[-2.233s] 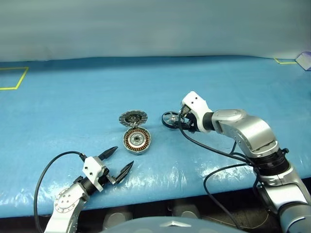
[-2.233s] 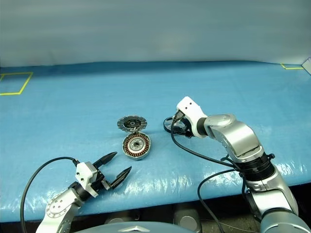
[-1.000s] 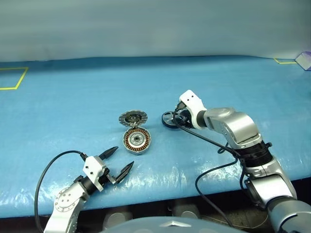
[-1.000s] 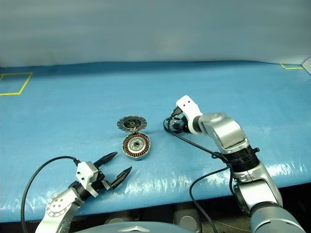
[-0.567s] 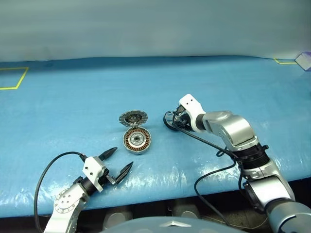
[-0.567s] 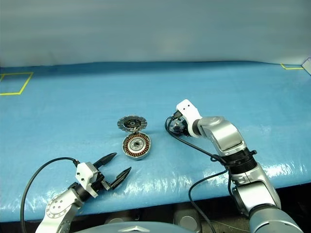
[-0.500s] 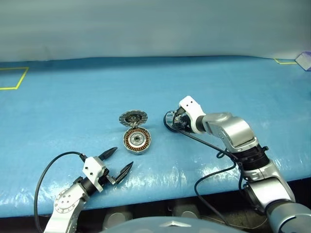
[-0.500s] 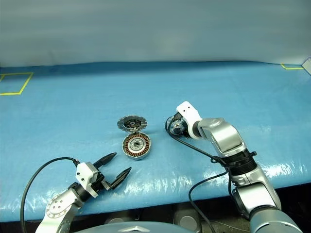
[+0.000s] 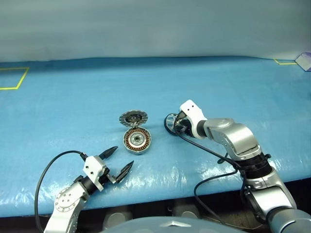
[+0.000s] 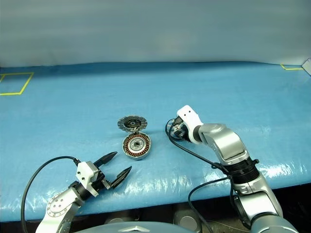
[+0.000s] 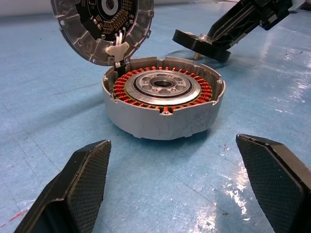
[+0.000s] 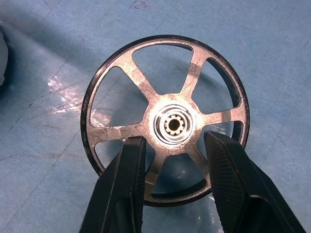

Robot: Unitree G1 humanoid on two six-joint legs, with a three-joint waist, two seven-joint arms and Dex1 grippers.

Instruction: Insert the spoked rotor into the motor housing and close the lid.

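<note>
The spoked rotor (image 12: pixel 172 124), a silver wheel with a dark rim, lies on the blue table right of the motor housing (image 9: pixel 136 140). The housing is a grey cup with copper windings. Its lid (image 9: pixel 133 117) stands hinged open at the far rim, segmented face towards me. My right gripper (image 12: pixel 174 138) is down at the rotor (image 9: pixel 168 122), closed on its hub. Its fingers (image 12: pixel 131 165) straddle the near side of the hub. My left gripper (image 9: pixel 123 156) stands wide open near the front edge, pointing at the housing (image 11: pixel 163 114) from a short way off.
The blue sheet (image 9: pixel 73 107) covers the table, with its front edge just behind my left gripper. Yellow tape marks lie at the far left (image 9: pixel 12 77) and far right (image 9: pixel 284 61) corners. The right arm's black cable (image 9: pixel 209 150) trails over the table.
My right gripper has sunk onto the rotor, and its fingers have narrowed. The rotor, housing, lid and left gripper have stayed put.
</note>
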